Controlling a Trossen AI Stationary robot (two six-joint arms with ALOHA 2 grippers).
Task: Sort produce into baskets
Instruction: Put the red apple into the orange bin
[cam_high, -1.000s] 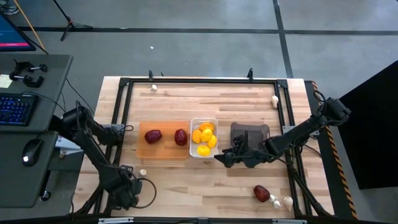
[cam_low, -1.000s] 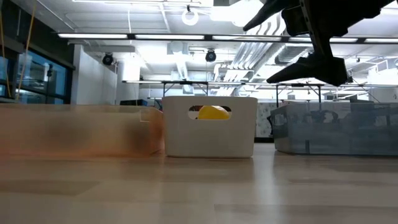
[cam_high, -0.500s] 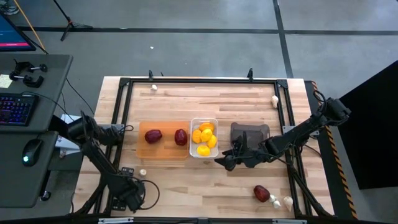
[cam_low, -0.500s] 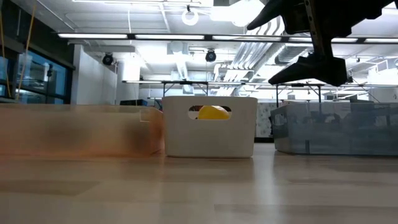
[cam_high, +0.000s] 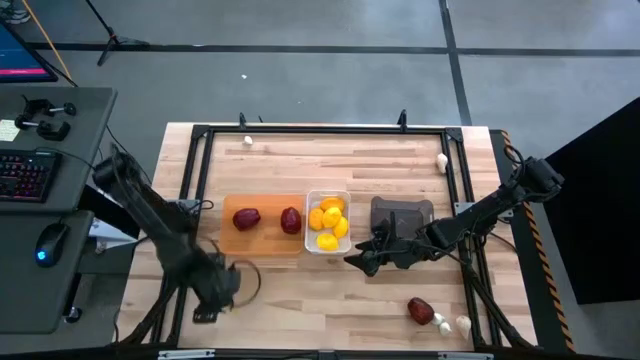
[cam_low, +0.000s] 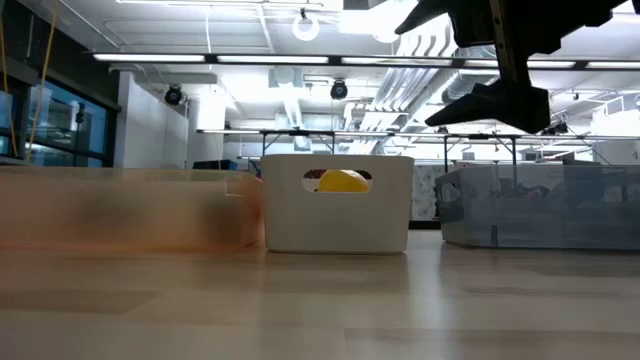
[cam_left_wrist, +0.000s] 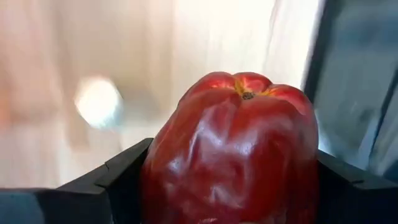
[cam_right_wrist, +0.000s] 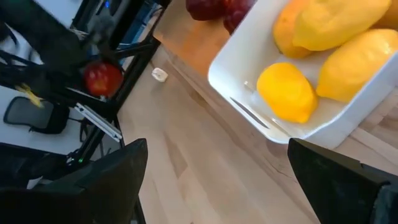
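Observation:
My left gripper (cam_high: 217, 288) is near the table's front left and is shut on a dark red rounded piece (cam_left_wrist: 230, 137), which also shows in the right wrist view (cam_right_wrist: 102, 78). My right gripper (cam_high: 358, 259) is open and empty. It hangs above the table (cam_low: 420, 75) by the white bin's near right corner. The white bin (cam_high: 312, 240) holds several yellow lemons (cam_right_wrist: 287, 93). The orange tray (cam_high: 265, 247) holds two dark red pieces (cam_high: 246, 218). The dark grey bin (cam_high: 402, 212) stands to the right of the white bin. My left gripper pinches the dark red piece by its two opposite sides (cam_left_wrist: 155, 180) between its two fingers (cam_left_wrist: 118, 180). The piece's stem end (cam_left_wrist: 247, 95) faces away from the fingers. The piece looks lifted clear of the table.
A white garlic bulb (cam_right_wrist: 160, 74) lies on the table near the tray's front left corner. Two more bulbs lie at the far edge (cam_high: 247, 141) and far right (cam_high: 441, 160). A dark red piece (cam_high: 420, 311) and three bulbs (cam_high: 452, 324) lie at the front right. A black frame (cam_high: 320, 130) rims the table.
My left arm has swung, and its gripper has gone a little toward the far edge and the orange tray, now shut on the dark red piece. My right gripper has barely moved and stays open.

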